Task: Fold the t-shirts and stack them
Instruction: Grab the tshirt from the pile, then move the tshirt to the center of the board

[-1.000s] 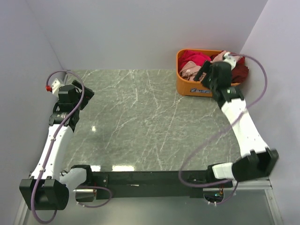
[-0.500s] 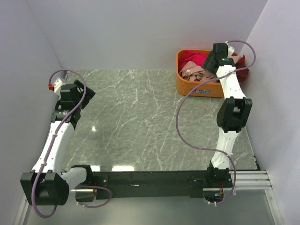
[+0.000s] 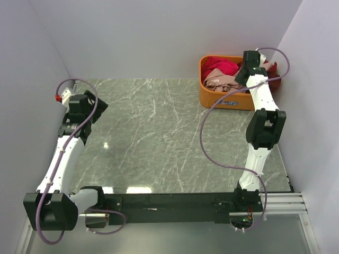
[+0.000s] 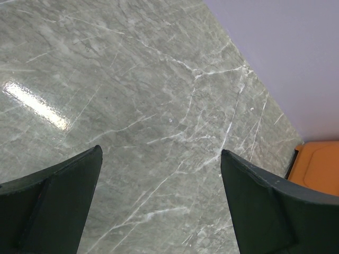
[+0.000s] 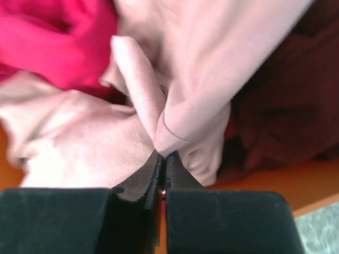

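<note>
Several t-shirts lie crumpled in the orange tub (image 3: 225, 100) at the table's far right corner: a salmon-pink t-shirt (image 3: 220, 81), a magenta one (image 3: 220, 66) and a dark red one (image 3: 273, 79). My right gripper (image 3: 241, 74) reaches down into the tub. In the right wrist view it (image 5: 163, 154) is shut, its tips pinching a fold of the salmon-pink t-shirt (image 5: 212, 58), with magenta cloth (image 5: 53, 37) on the left and dark red cloth (image 5: 286, 121) on the right. My left gripper (image 3: 98, 108) hovers open over the table's left side, nothing between its fingers (image 4: 58, 201).
The grey marbled table (image 3: 159, 137) has lilac walls behind it and on both sides. A corner of the orange tub (image 4: 318, 164) shows at the right edge of the left wrist view. The tub's wall (image 5: 296, 185) lies just under the right gripper.
The right arm swung up and over the tub, lowered its gripper into the pile, and the jaws went from open to shut on the pink cloth. The left arm stayed put.
</note>
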Action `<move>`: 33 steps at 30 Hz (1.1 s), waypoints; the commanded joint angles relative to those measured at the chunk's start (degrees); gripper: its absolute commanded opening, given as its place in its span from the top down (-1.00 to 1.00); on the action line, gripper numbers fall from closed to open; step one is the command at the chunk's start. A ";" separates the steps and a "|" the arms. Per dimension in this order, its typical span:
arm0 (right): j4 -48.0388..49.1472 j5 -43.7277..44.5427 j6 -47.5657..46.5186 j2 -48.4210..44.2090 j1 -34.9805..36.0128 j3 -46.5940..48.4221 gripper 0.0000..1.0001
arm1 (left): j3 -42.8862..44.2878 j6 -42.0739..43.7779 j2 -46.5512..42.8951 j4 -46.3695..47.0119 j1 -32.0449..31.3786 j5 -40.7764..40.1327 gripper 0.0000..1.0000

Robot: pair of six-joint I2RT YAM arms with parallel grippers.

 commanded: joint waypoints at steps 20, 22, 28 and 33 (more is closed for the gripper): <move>19.80 -22.43 -6.63 -33.60 19.54 12.95 1.00 | 1.87 0.29 -11.42 2.05 0.03 3.70 -0.99; 20.94 -24.53 -6.55 -33.69 25.00 16.39 1.00 | 0.90 -0.33 -13.01 2.22 0.03 4.40 -0.99; 30.00 -32.01 1.18 -38.69 31.86 6.51 1.00 | 0.46 -2.26 -16.43 -1.90 0.03 4.76 -0.99; 30.52 -18.60 6.27 -50.63 32.05 -19.14 1.00 | -2.26 -4.81 -20.04 -4.72 0.03 4.14 -0.99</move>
